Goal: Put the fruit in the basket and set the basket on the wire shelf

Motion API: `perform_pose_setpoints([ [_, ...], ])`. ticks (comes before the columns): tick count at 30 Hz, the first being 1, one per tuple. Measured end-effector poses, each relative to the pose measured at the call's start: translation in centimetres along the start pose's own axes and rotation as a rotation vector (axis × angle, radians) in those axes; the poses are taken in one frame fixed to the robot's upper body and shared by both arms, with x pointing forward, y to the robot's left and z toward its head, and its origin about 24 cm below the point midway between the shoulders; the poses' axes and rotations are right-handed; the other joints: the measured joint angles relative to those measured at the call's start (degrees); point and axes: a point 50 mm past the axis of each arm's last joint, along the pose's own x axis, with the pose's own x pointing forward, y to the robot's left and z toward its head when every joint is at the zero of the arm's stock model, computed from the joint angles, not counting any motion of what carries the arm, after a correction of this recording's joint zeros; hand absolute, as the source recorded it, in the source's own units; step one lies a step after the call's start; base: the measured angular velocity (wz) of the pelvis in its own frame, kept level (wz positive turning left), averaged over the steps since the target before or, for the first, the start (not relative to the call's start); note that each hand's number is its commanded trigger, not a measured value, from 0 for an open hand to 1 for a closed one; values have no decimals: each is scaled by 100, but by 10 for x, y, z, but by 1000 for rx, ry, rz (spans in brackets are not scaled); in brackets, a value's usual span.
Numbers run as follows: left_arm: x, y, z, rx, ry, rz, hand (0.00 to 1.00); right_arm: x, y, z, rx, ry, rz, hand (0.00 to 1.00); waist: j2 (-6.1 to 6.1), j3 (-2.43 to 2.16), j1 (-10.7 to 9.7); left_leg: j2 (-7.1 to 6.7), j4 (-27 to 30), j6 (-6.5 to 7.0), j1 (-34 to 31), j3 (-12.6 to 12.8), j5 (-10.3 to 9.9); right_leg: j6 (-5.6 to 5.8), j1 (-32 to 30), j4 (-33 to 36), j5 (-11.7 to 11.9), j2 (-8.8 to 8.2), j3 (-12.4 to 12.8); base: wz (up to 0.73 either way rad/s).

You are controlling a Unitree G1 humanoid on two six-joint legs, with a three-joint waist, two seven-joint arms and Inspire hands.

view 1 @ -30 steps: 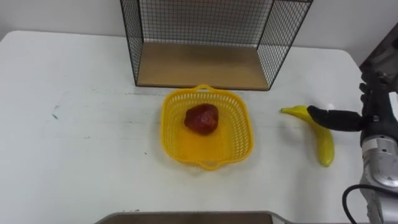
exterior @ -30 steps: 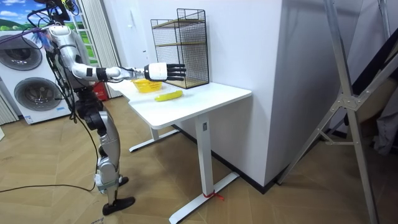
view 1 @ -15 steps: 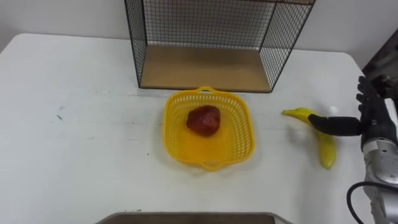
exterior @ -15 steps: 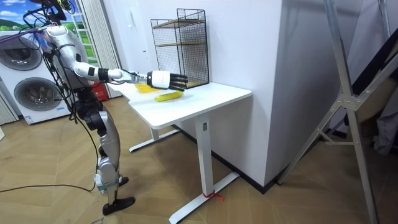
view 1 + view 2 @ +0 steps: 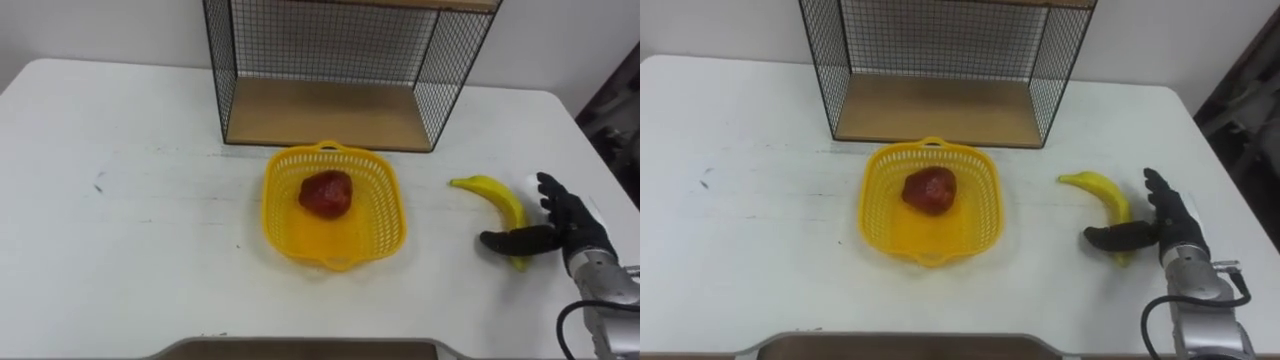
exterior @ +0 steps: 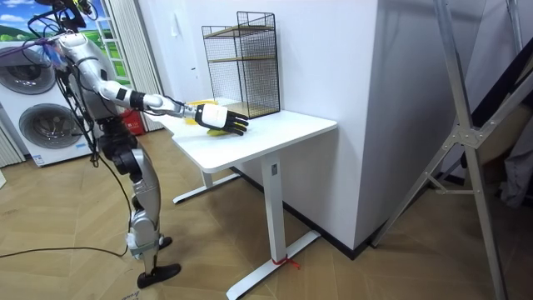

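While one red fruit already lies in the yellow basket at the middle of the white table, we find the banana flat on the tabletop to the basket's right, clear of it, with its stem end towards the basket and its curved body running to the near edge. The right hand sits at the banana's near end, its fingers straight and spread along the fruit's outer side and its thumb lying across the tip. Nothing is curled round the fruit, so we read the hand as spread and straddling, not holding. We judge the banana to be light and fairly firm, with a smooth skin that may slip and flesh that bruises under a hard squeeze. Its curve would let it pivot or roll if pushed from one side. A hold across the thick middle, thumb opposite fingers, looks safer to us than one at the tapering tip, where the long end would swing. The basket appears to be thin, slightly flexible plastic mesh with small loops at its near and far rims. The wire shelf stands just behind it, its wooden floor facing the basket.
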Motion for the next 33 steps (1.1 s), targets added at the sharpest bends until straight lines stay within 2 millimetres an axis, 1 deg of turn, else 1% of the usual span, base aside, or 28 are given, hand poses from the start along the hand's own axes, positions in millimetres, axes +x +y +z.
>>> perform_pose_setpoints([
  [5, 0, 0, 0, 2, 2, -10, 0, 1, 1, -4, -27, 18, 14, 0, -6, -4, 8, -10, 18, 0, 8, -86, -1, 0, 55, -6, 1, 2, -24, 5],
  [11, 0, -2, -6, 6, 31, -17, 0, 2, 2, -12, -37, 45, 13, 0, 19, 4, -14, -9, 106, -13, 14, -210, -9, -13, 150, -8, 9, 6, -151, 10],
  [13, 1, -2, -4, 11, 31, -20, 0, 2, 2, -13, -44, 48, 13, 0, 32, 4, -6, -8, 139, -18, 11, -228, -12, -16, 170, -7, 11, 7, -172, 8],
  [15, 1, -2, -3, 12, 30, -20, 0, 2, 2, -15, -52, 55, 12, 23, 47, 8, 5, -8, 208, -31, -25, -282, -26, -20, 154, -4, 13, 9, -212, 9],
  [16, 1, -2, -3, 12, 29, -20, 0, 1, 2, -15, -52, 57, 11, 70, 49, 6, 20, -8, 208, -32, -26, -284, -26, -20, 140, -3, 13, 9, -212, 4],
  [17, 1, -2, -2, 12, 27, -19, 0, 1, 1, -16, -52, 61, 6, 100, 49, 6, 55, -8, 208, -34, -26, -284, -27, -24, 139, -3, 15, 13, -210, 0],
  [20, 2, -1, 2, 11, 19, -15, 0, 1, 0, -18, -63, 68, -24, 100, 48, 6, 111, -7, 209, -38, -27, -283, -25, -30, 139, -5, 19, 17, -210, 0],
  [23, 2, -1, 3, 21, 15, -13, 0, 1, -3, -18, -142, 72, -47, 100, 49, 5, 139, -6, 209, -40, -20, -282, -23, -31, 143, -6, 20, 21, -209, 0],
  [31, 2, 1, 6, 30, 7, -10, 0, 2, -16, -20, -254, 96, -127, 100, 54, -1, 149, 11, 166, -43, 7, -293, -25, -31, 165, -12, 19, 39, -239, 1],
  [33, 3, 2, 9, 32, 1, -3, 0, 1, -17, -23, -264, 111, -141, 100, 31, -5, 141, 11, 159, -44, 18, -300, -25, -31, 220, -18, 19, 37, -301, 8],
])
